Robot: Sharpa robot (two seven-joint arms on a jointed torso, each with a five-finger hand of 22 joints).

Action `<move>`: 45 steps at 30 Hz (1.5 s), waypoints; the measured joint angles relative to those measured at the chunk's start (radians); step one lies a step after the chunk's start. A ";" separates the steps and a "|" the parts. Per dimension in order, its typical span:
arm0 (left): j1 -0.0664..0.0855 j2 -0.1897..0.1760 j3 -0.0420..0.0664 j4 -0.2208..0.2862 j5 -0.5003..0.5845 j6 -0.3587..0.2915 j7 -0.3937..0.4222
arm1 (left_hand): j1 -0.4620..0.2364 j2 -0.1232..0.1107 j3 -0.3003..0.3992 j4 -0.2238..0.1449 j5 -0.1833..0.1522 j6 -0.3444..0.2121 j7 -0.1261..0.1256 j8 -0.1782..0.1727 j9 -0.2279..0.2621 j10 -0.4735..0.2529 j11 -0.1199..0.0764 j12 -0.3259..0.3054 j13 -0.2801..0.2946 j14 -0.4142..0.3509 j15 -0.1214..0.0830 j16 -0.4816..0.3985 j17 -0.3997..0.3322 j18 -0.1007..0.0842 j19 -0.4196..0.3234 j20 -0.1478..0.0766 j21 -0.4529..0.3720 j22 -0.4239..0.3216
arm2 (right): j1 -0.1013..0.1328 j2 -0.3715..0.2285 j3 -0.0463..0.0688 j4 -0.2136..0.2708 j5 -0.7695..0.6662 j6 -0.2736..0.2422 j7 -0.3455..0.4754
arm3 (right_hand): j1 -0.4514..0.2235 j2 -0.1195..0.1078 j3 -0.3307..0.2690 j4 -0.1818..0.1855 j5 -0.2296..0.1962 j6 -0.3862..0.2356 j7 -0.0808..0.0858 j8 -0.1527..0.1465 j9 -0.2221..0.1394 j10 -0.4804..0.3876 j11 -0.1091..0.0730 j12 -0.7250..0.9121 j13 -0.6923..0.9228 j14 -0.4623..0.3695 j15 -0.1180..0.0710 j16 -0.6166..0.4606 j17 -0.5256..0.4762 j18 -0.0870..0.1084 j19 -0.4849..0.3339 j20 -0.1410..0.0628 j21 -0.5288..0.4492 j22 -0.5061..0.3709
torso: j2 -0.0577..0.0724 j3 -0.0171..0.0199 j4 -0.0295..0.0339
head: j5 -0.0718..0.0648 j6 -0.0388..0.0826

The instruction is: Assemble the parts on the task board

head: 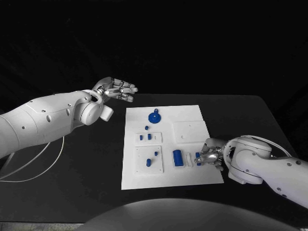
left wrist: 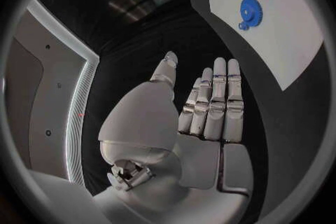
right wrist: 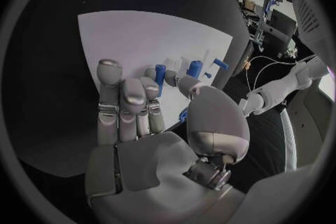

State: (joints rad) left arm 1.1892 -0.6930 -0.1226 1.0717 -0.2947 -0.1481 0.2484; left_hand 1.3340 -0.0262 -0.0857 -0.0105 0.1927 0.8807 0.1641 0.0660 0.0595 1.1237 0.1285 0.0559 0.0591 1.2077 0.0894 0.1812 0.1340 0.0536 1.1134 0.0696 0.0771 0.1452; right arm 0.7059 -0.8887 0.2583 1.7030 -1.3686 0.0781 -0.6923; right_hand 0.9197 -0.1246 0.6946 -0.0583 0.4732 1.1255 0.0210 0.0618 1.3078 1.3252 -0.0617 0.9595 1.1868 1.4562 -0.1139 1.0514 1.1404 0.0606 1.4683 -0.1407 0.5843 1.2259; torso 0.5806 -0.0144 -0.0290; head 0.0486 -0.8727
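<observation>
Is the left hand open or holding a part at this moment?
Open. The left hand hangs beside the task board, fingers straight, with nothing in the palm; in the head view it sits off the board's far left corner.

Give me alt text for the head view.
A white task board lies mid-table with blue parts on it. The right hand moves above its near right edge; the left hand, empty, fingers apart, hovers off its far left corner.

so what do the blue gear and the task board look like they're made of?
Blue gear: probably moulded or printed plastic, matte; the colour is uniform and nothing glints off it. Task board: a flat white plate, matte, likely plastic or coated sheet, with raised white panels on it. Neither can be settled from looks alone.
</observation>
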 measured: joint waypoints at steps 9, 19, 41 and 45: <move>0.000 0.000 0.000 0.000 -0.001 0.001 -0.002 | 0.000 0.000 0.000 0.000 0.000 0.000 0.000 0.000 0.000 0.000 0.000 0.000 0.000 0.000 0.000 0.000 0.000 0.000 0.000 0.000 0.000 0.000 | 0.005 0.007 0.002 0.020 0.040 -0.001 -0.001 | 0.000 0.000 0.000 0.000 0.012 0.000 0.000 0.000 0.000 0.000 0.000 0.000 0.000 0.000 0.000 0.000 0.000 0.000 0.000 0.000 -0.004 0.002 | 0.000 0.0001 0.0004 | 0.001 0.000; 0.000 0.001 0.000 0.000 -0.003 0.003 -0.005 | 0.000 0.000 0.000 0.000 -0.004 0.000 0.000 0.000 0.000 0.000 0.000 0.000 0.000 0.000 0.000 0.000 0.000 0.000 0.002 0.002 0.000 -0.001 | 0.006 0.027 0.002 0.013 0.058 0.002 -0.002 | 0.000 0.000 -0.006 -0.006 0.017 0.000 0.000 0.000 0.000 0.001 0.001 -0.004 0.000 0.000 0.000 0.000 -0.001 0.000 0.000 0.000 -0.004 0.003 | 0.000 0.0001 0.0003 | 0.001 0.000; 0.000 0.001 0.000 0.000 -0.004 0.010 -0.010 | 0.000 0.000 0.003 0.003 -0.004 0.000 0.000 0.000 0.000 0.000 0.000 0.000 0.000 0.000 0.000 0.000 0.001 0.000 0.004 0.004 0.000 -0.003 | 0.009 0.069 -0.005 -0.025 0.015 0.023 0.001 | 0.000 0.000 -0.015 -0.015 0.018 0.003 0.002 0.002 0.003 0.001 0.001 -0.009 -0.004 0.000 0.001 0.000 -0.002 0.000 0.000 0.000 -0.008 0.005 | 0.000 0.0000 0.0006 | 0.007 0.000; 0.000 0.001 0.000 0.000 -0.004 0.011 -0.011 | 0.000 0.000 0.003 0.003 -0.004 0.000 0.000 0.000 0.000 0.000 0.000 0.000 0.000 0.000 0.000 0.000 0.001 0.000 0.004 0.004 0.000 -0.003 | 0.011 0.073 -0.006 -0.031 0.007 0.028 0.005 | 0.003 -0.003 -0.031 -0.031 0.006 0.002 0.001 0.004 0.002 0.001 0.001 -0.012 -0.009 0.000 0.001 -0.004 -0.004 0.000 0.000 0.000 -0.016 0.005 | 0.000 0.0000 0.0003 | 0.008 0.000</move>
State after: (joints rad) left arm 1.1892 -0.6916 -0.1226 1.0716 -0.2990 -0.1371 0.2378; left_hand 1.3340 -0.0262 -0.0823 -0.0071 0.1888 0.8807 0.1642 0.0660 0.0598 1.1237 0.1285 0.0559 0.0591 1.2077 0.0894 0.1812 0.1347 0.0536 1.1170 0.0732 0.0771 0.1427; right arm 0.7167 -0.8156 0.2523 1.6721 -1.3617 0.1064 -0.6869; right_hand 0.9230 -0.1278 0.6637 -0.0892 0.4797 1.1275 0.0220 0.0657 1.3101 1.3262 -0.0608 0.9477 1.1781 1.4558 -0.1132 1.0473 1.1365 0.0607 1.4684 -0.1407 0.5687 1.2309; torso 0.5806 -0.0144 -0.0287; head 0.0569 -0.8727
